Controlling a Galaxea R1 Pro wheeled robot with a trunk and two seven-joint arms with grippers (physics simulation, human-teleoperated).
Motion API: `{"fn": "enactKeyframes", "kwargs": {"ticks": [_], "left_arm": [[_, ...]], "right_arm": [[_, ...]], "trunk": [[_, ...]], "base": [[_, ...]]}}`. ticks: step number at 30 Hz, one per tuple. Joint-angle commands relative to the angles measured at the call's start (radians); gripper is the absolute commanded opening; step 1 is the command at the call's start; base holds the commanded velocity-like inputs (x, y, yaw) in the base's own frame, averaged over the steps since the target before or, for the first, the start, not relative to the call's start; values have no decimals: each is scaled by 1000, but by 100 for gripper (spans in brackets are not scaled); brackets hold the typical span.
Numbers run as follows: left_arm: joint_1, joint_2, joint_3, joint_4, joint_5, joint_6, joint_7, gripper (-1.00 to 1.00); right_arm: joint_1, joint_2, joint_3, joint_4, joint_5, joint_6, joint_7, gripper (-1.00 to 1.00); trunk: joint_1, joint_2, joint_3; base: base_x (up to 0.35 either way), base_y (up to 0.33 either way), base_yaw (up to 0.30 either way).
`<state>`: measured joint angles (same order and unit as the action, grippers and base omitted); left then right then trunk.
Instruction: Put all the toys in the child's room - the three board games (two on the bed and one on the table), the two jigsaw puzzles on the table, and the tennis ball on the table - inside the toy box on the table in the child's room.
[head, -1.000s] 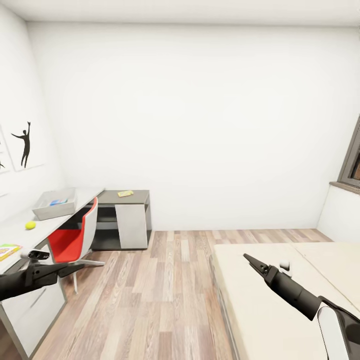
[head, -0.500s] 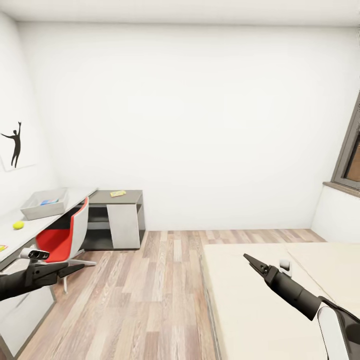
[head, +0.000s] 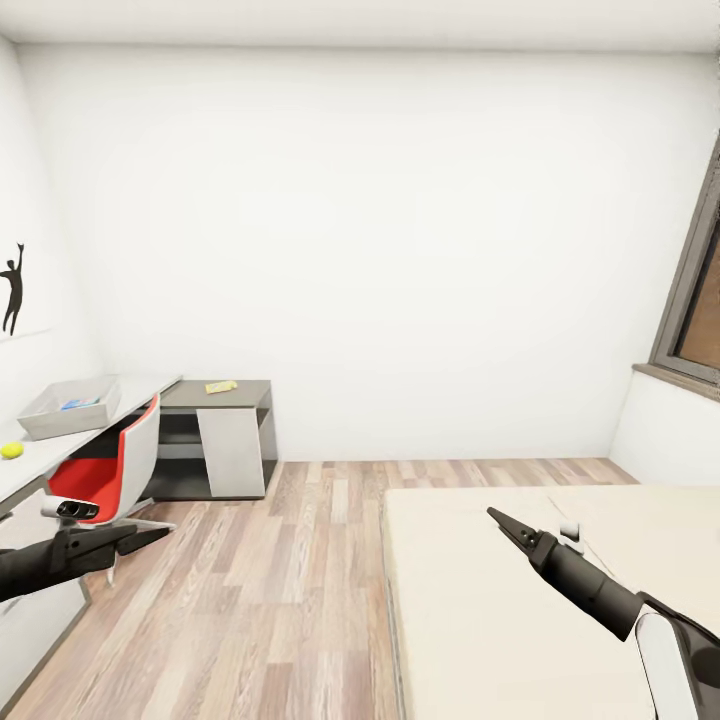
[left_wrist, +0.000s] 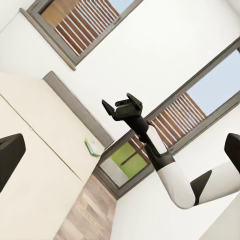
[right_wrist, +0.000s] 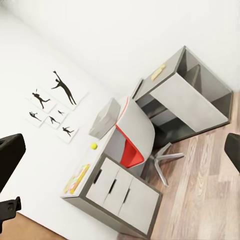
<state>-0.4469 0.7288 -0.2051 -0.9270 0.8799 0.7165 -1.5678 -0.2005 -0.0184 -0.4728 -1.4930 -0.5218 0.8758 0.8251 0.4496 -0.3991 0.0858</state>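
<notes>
Head view: robot is transiting, both arms riding forward with nothing carried. Left end effector (head: 140, 540) is reading as narrow; right end effector (head: 505, 525) aperture can't be judged edge-on. Toy box (head: 68, 408), tennis ball (head: 11, 451) and a yellow slab (head: 221, 386) are sitting on the bench (head: 150, 395), well beyond the left end effector; the bench is cut off at frame edge. Bed (head: 480, 600) is lying under the right end effector.

Left wrist view: right end effector (left_wrist: 122, 106) is showing spread wide, empty. Small pale box (left_wrist: 93, 147) is lying on the bed, far off, print unreadable.

Right wrist view: jigsaw puzzle (right_wrist: 76, 178), ball and toy box are lining up along the bench, well away; chair (right_wrist: 134, 137) is partly blocking it.
</notes>
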Motion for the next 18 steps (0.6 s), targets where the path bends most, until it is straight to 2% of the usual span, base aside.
{"fn": "enactKeyframes", "kwargs": {"ticks": [1,18], "left_arm": [[-1,1,-5,1,5,11,-3,100],[-1,2,-5,1,5,11,-3,100]], "right_arm": [[0,0,-1,0,0,5,3,100],[0,0,-2,0,-1,5,3,100]], "trunk": [[0,-1,0],[0,-1,-4]], "base": [[0,-280,0],[0,-284,0]]}}
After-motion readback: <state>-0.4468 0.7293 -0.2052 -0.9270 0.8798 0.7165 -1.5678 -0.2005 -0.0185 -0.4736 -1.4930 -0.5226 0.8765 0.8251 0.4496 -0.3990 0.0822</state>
